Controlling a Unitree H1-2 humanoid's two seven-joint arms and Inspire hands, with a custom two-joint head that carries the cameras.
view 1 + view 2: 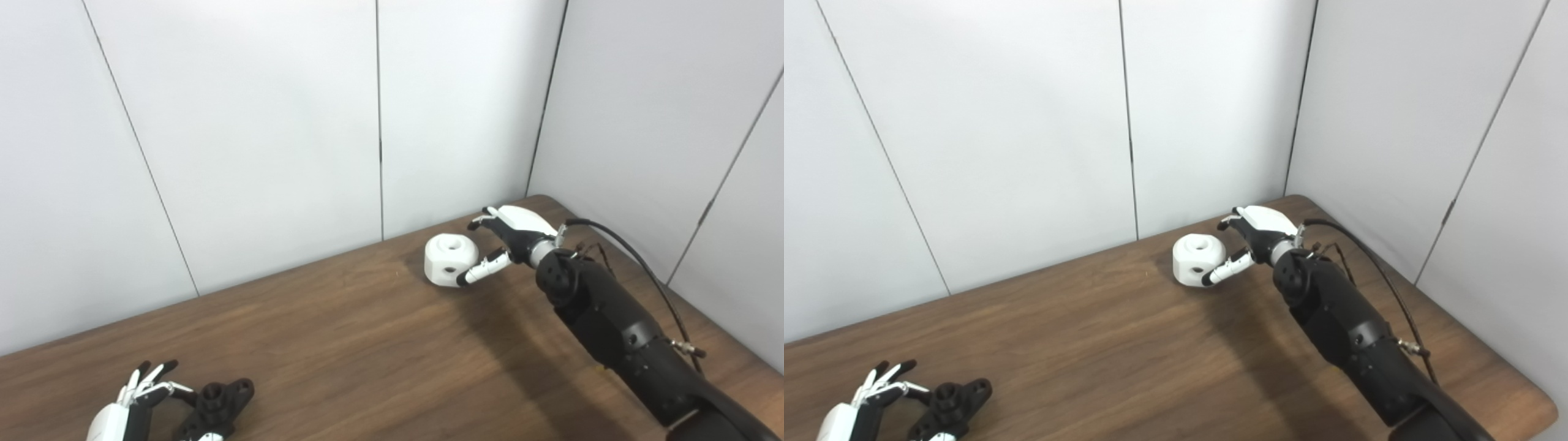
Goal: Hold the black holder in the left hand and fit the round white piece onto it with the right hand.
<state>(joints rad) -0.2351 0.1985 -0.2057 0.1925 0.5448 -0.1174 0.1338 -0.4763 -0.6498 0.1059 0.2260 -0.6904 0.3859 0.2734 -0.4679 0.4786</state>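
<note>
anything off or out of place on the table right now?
Nothing stands out. The round white piece sits upright on the wooden table with the right hand open around it. The black holder is held in the left hand.

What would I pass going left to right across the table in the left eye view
left hand → black holder → round white piece → right hand, whose thumb tip sits against the piece's near side.
</note>
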